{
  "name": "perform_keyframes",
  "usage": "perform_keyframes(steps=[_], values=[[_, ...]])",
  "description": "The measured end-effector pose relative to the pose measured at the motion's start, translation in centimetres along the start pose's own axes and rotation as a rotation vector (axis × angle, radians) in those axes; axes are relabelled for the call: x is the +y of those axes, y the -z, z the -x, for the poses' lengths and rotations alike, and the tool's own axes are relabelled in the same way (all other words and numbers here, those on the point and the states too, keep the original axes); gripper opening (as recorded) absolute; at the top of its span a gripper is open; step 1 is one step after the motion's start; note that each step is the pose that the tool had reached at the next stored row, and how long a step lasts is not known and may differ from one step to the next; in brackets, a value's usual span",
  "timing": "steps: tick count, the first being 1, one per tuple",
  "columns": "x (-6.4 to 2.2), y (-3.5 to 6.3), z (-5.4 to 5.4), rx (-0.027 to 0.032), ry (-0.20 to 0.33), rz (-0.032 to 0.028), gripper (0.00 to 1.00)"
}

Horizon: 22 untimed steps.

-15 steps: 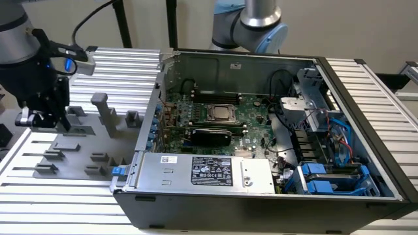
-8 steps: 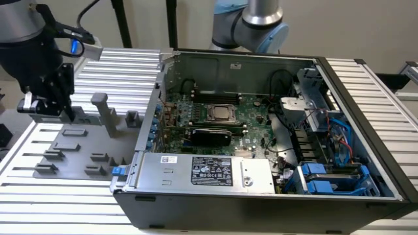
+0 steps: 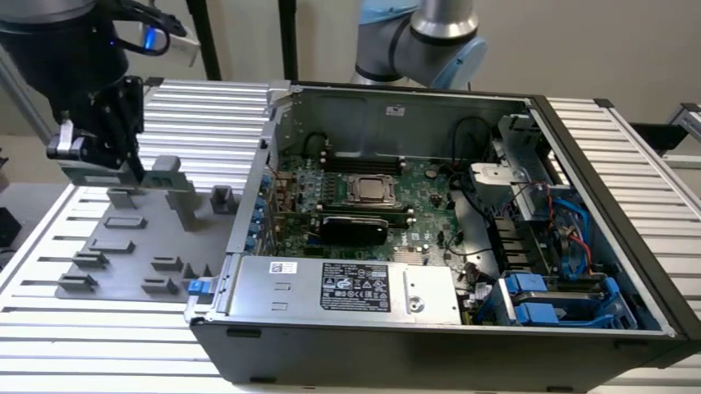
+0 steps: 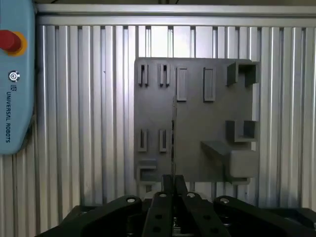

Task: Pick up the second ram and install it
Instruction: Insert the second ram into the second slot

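My gripper [image 3: 102, 158] hangs at the exterior view's left, above the grey fixture plate [image 3: 131, 246], and is shut on the second ram [image 3: 90, 171], a thin greenish strip held level under the fingers. In the wrist view the ram [image 4: 173, 133] shows edge-on as a thin dark line running out from the closed gripper [image 4: 173, 186] over the fixture plate [image 4: 197, 123]. The ram is lifted off the plate. The open computer case [image 3: 613, 205] lies to the exterior view's right, with the green motherboard [image 3: 428, 193] and its dark memory slots [image 3: 367, 162] inside.
Grey holder blocks [image 3: 176, 185] stand up from the fixture plate. Inside the case a power supply [image 3: 340, 287] fills the near side and cables and blue drive bays [image 3: 547, 300] the right. A second arm [image 3: 428, 41] stands behind the case. A teach pendant [image 4: 15, 74] lies on the ribbed table.
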State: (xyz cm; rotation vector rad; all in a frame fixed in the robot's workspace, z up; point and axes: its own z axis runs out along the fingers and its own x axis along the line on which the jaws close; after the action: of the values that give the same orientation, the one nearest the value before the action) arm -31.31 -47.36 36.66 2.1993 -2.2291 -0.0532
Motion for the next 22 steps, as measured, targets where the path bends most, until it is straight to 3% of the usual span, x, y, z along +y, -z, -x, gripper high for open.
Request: perform_keyframes(steps=[11,14,17,22], values=[[-4.84,5.12,0.2,0.0000,0.000,0.0000,0.00],[-6.18,6.11,0.2,-0.0007,0.000,-0.0001,0.00],[-7.52,6.59,0.2,-0.0065,0.000,0.0001,0.00],[-9.81,6.72,0.2,-0.0224,0.001,0.0002,0.00]])
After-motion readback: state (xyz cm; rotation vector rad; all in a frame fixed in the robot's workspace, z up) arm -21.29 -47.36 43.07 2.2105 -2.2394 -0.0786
